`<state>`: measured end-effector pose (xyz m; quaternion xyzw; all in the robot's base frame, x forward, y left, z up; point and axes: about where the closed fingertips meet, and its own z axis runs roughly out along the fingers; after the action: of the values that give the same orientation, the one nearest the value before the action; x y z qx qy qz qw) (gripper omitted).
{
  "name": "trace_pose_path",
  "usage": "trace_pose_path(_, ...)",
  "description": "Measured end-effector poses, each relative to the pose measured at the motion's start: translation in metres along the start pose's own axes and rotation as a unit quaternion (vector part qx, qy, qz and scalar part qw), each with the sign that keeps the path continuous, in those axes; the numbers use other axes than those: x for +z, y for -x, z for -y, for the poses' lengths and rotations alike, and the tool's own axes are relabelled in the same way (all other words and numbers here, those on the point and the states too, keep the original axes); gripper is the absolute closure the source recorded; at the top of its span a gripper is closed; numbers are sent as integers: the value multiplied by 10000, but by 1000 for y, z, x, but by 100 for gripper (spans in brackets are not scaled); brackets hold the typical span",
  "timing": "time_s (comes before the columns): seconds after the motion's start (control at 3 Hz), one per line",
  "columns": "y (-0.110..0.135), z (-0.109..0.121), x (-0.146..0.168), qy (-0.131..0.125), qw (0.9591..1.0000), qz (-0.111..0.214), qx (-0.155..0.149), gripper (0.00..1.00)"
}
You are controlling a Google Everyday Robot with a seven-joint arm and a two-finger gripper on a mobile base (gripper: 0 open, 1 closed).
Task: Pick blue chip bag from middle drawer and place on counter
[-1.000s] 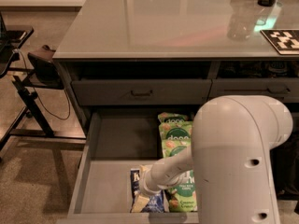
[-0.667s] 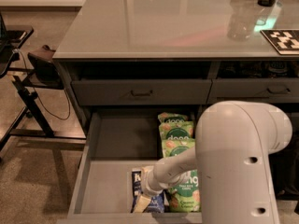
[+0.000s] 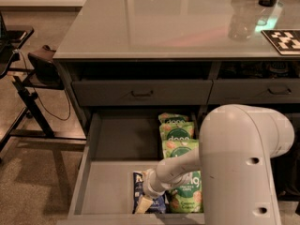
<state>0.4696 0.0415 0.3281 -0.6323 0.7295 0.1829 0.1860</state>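
Since the blue bag (image 3: 138,183) is lying low at the front of the drawer (image 3: 108,184), the gripper (image 3: 143,203) is reaching down over it | drawer is standing open under the front edge of the counter (image 3: 154,22) | grip: cannot tell

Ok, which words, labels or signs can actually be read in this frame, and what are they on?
"dang": on the green bags in the middle drawer.
Small white print low on the nearest green bag: too blurred to read.
Blue chip bag: white lettering, unreadable, partly hidden by the gripper right over it.
Black-and-white square marker on the counter: a pattern, no words.
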Motion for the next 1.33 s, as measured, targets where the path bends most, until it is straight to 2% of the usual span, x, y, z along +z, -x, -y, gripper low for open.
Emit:
trace_pose_path(1.0, 5, 0, -8, 0, 10000, 0, 0, 89)
trace_pose_path(1.33, 9, -1, -16, 0, 10000, 0, -1, 100)
